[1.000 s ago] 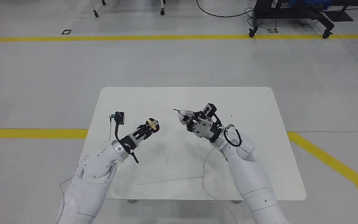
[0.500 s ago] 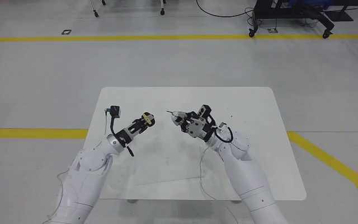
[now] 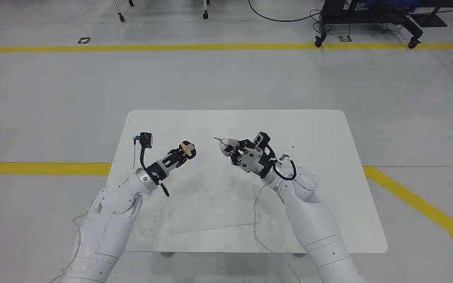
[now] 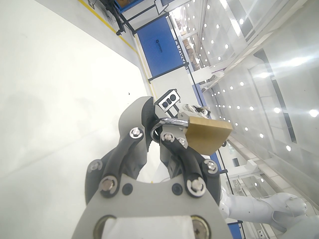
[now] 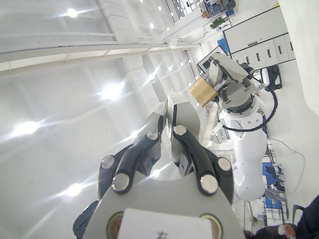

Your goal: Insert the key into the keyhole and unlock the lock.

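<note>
The left pincer (image 4: 155,125) clamps the lock (image 4: 208,136) by its shackle (image 4: 172,121), the right pincer (image 5: 170,111) pinches the key (image 3: 219,140) — well apart — so its blade must square to the keyhole first.

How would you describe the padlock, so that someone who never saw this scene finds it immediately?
Look at the white table. Above its middle, the left hand is shut on the padlock, gripping its steel loop. It is a small brass block, the only gold-coloured thing, whereas the right hand holds a thin key.
</note>
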Robot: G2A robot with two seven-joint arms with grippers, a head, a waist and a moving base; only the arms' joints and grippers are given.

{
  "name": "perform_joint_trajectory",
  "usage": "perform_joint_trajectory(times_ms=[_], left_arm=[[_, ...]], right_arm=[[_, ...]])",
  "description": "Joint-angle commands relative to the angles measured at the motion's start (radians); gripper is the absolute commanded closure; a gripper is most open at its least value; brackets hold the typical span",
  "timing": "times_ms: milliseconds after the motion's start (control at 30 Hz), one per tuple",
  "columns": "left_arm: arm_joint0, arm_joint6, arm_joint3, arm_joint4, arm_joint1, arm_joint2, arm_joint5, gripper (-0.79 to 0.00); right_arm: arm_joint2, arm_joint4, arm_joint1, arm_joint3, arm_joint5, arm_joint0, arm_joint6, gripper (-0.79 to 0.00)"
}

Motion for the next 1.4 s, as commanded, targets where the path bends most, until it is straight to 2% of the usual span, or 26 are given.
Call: perform_joint_trajectory(times_ms=[0, 167, 267, 333, 500, 600, 700, 833, 1167, 1267, 1300, 1367], left_arm=[[0.013, 0.02, -0.01, 0.035, 0.001, 0.004, 0.002, 0.0], [0.024, 0.147, -0.046, 0.216, 0.002, 0.03, -0.005, 0.0], [0.026, 0.23, -0.077, 0.34, -0.001, 0.06, -0.017, 0.0], [0.018, 0.246, -0.08, 0.391, -0.003, 0.079, -0.029, 0.0], [-0.054, 0.217, -0.01, 0.41, -0.008, 0.112, -0.051, 0.0], [-0.113, 0.199, 0.053, 0.424, -0.013, 0.131, -0.062, 0.0], [-0.157, 0.218, 0.107, 0.454, -0.019, 0.153, -0.073, 0.0], [-0.185, 0.224, 0.157, 0.471, -0.024, 0.175, -0.087, 0.0], [-0.185, 0.224, 0.157, 0.471, -0.024, 0.175, -0.087, 0.0], [-0.163, 0.23, 0.123, 0.46, -0.024, 0.174, -0.093, 0.0], [-0.159, 0.224, 0.115, 0.45, -0.023, 0.171, -0.102, 0.0], [-0.159, 0.209, 0.114, 0.439, -0.02, 0.163, -0.113, 0.0]], right_arm=[[0.065, 0.29, -0.002, -0.016, 0.232, 0.005, -0.169, 0.0], [0.16, 0.51, 0.002, -0.189, 0.425, -0.05, -0.58, 0.0], [0.17, 0.64, -0.002, -0.249, 0.513, -0.064, -0.876, 0.0], [0.167, 0.76, -0.006, -0.273, 0.555, -0.064, -1.032, 0.0], [0.138, 1.0, -0.011, -0.322, 0.538, -0.045, -1.371, 0.0], [0.129, 1.113, -0.009, -0.343, 0.51, -0.03, -1.518, 0.0], [0.132, 1.187, -0.005, -0.363, 0.47, -0.019, -1.605, 0.0], [0.136, 1.254, -0.001, -0.368, 0.463, -0.018, -1.629, 0.0], [0.136, 1.254, -0.001, -0.368, 0.463, -0.018, -1.629, 0.0], [0.132, 1.291, 0.0, -0.355, 0.441, -0.034, -1.632, 0.0], [0.127, 1.332, 0.001, -0.349, 0.439, -0.036, -1.66, 0.0], [0.102, 1.548, 0.004, -0.299, 0.375, -0.003, -1.876, 0.0]])
